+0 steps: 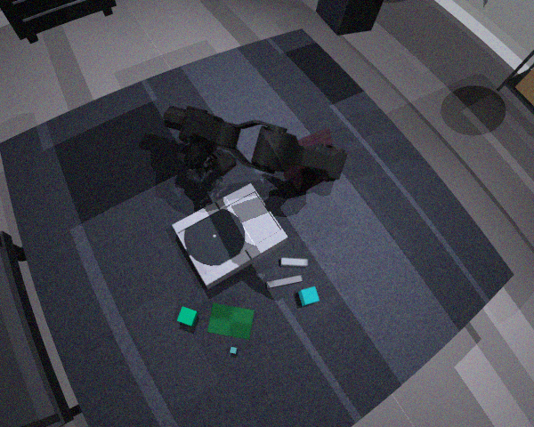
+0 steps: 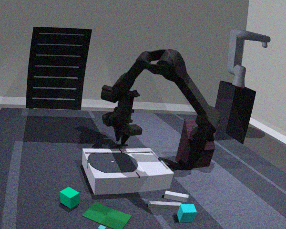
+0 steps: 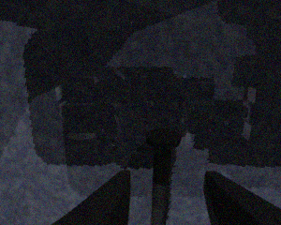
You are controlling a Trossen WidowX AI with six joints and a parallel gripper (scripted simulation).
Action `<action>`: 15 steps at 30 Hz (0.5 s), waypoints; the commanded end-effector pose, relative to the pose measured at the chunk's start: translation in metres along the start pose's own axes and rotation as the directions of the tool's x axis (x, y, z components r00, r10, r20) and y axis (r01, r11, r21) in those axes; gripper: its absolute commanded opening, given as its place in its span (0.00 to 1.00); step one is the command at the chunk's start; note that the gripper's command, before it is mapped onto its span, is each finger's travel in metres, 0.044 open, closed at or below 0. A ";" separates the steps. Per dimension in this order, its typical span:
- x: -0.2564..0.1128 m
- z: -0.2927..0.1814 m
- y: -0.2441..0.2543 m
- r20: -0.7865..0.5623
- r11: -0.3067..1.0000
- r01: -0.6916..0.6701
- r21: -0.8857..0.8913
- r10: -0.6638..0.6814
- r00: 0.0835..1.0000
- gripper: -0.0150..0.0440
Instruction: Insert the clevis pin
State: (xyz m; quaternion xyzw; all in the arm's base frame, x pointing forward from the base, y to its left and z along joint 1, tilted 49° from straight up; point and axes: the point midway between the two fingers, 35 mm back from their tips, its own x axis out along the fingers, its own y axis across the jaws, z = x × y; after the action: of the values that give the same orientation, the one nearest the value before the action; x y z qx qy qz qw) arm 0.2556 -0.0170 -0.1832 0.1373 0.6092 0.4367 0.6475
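From the exterior view, nearest to us and on the near side of the tray [image 1: 267,234] [image 2: 130,184], we see a small pale-blue block [image 1: 233,350] [image 2: 101,226], then a green sheet [image 1: 230,320] [image 2: 106,215] flat on the worktop [image 1: 142,276] [image 2: 39,172]. A green cube [image 1: 187,316] [image 2: 69,197] sits just beside the sheet, off the tray's near left corner as we look. Off its near right corner we have a cyan cube [image 1: 309,295] [image 2: 187,213] and two pale bars [image 1: 294,261] [image 2: 176,196], apart from each other.

Inside the tray, we find the disc [image 1: 203,243] [image 2: 103,163] lying flat toward the left, with a bright spot at its hole; no pin stands in it. Just past the tray's far edge, our pin [image 2: 122,145] [image 3: 161,187] lies on the worktop. Above it, our fingers [image 2: 124,138] are partly open and grip nothing; in the wrist view the pin shows between them. We can't tell how close they are to it.

Right of the tray, our black arm [image 1: 276,149] [image 2: 168,61] rises beside a maroon block [image 1: 319,136] [image 2: 182,142]. Well beyond the tray stand a black slatted panel [image 2: 29,74] to the left and a dark pedestal [image 1: 347,13] [image 2: 239,113] carrying a grey arm [image 2: 233,51] to the right.
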 end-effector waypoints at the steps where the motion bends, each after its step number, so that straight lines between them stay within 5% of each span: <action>1: 0.009 -0.002 0.002 0.000 1.000 -0.008 0.008 0.008 1.000 0.53; 15: 0.017 -0.002 0.002 0.000 1.000 -0.008 0.008 0.008 1.000 0.53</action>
State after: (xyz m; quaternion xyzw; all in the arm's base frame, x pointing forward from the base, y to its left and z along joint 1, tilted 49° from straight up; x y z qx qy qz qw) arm 0.2519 -0.0051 -0.1932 0.1395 0.6103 0.4374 0.6455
